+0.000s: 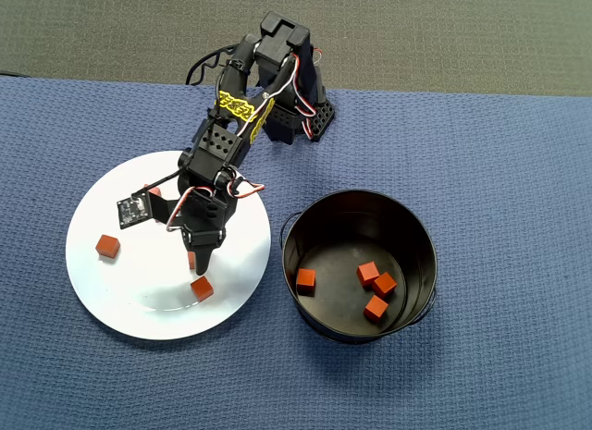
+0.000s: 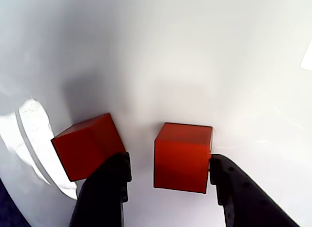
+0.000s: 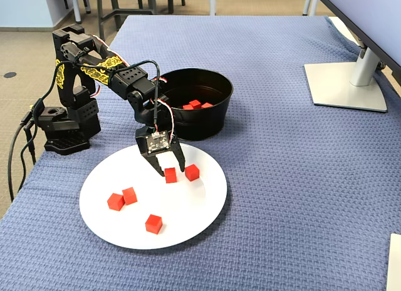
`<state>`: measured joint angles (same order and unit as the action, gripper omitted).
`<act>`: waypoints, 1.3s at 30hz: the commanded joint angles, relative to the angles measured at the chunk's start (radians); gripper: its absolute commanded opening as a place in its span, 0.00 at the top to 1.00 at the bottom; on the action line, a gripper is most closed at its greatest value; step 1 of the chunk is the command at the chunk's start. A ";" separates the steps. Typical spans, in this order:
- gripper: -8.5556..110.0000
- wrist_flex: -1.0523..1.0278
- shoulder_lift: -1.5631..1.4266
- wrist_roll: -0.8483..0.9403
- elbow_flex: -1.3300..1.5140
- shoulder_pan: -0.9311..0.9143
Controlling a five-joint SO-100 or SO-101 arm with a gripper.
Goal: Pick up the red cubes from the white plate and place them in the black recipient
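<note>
My gripper is down on the white plate, open around one red cube. The right finger touches that cube's side, while a gap separates it from the left finger. A second cube lies just outside the left finger. In the fixed view the gripper straddles a cube, another sits beside it, and three more lie nearer the plate's front. The black recipient holds several cubes. In the overhead view the arm hides part of the gripper.
The arm's base stands at the table's left edge in the fixed view, cables trailing off it. A monitor stand sits at the far right. Blue woven cloth covers the table around the plate and the pot.
</note>
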<state>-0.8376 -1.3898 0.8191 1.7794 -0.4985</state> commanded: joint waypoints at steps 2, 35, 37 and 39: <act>0.90 0.034 -0.017 -0.012 -0.015 0.017; 0.53 -0.299 -0.604 -0.506 -0.067 0.808; 0.53 -0.299 -0.618 -0.500 -0.078 0.762; 0.58 -0.281 -0.629 -0.469 -0.080 0.658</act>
<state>-1.1198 -1.9988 0.2899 1.7702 0.2470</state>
